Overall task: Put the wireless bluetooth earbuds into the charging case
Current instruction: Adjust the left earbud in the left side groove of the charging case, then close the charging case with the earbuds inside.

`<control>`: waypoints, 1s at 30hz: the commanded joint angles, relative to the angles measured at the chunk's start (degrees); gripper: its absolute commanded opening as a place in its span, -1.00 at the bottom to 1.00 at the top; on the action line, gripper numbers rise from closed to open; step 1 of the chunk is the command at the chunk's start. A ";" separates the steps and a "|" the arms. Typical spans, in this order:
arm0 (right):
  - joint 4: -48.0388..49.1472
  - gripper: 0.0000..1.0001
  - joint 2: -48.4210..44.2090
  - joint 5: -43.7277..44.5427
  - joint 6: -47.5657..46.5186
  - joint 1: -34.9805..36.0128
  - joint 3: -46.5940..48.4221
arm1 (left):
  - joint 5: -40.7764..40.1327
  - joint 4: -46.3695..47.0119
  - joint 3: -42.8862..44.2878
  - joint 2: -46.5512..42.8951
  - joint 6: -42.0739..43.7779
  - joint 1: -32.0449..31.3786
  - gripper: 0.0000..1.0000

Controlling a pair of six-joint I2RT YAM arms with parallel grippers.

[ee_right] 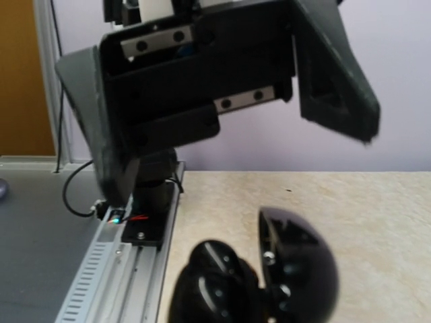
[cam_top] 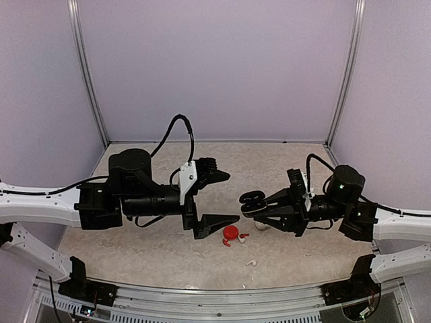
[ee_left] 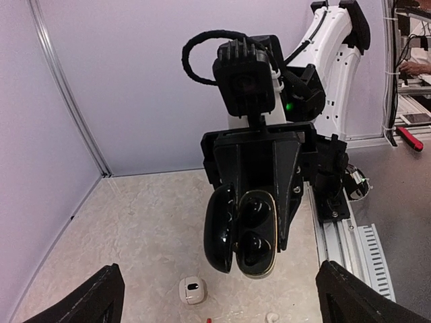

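Two left fingers [cam_top: 217, 221] are spread wide with nothing between them, one toward the far side and one toward the near side, tips pointing right. The right fingers [cam_top: 277, 200] are clenched on the black charging case [cam_top: 252, 198]. They hold it above the worktop [cam_top: 296, 259] in the gap between the two arms, just right of the left fingertips and apart from them.

The case is open. In the left wrist view its lid hangs to one side, and two dark rounded shapes sit in the pale-rimmed base. These look like black earbuds [ee_left: 256, 212] seated in their wells, though I cannot tell for sure.

On the worktop below the held case lies a red case [cam_top: 231, 233]. A white case [cam_top: 242, 237] lies to its right, with a clear gap between them. A tiny white earbud [cam_top: 251, 262] lies alone on the worktop, nearer the arms' bases and apart from both cases.
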 commanded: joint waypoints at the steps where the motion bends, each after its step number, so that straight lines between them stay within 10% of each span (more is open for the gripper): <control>1: 2.48 -1.00 1.37 -3.62 -0.32 -0.51 2.94 | 0.16 -0.96 2.93 2.90 0.88 -1.89 0.98; 21: 2.84 -1.00 4.79 -2.97 1.13 -0.41 4.36 | -8.02 3.14 -0.18 3.82 13.19 -10.69 0.98; 30: -0.35 -1.00 7.08 -0.38 11.72 -0.57 7.65 | -31.59 9.31 -4.53 1.96 26.35 -11.69 0.86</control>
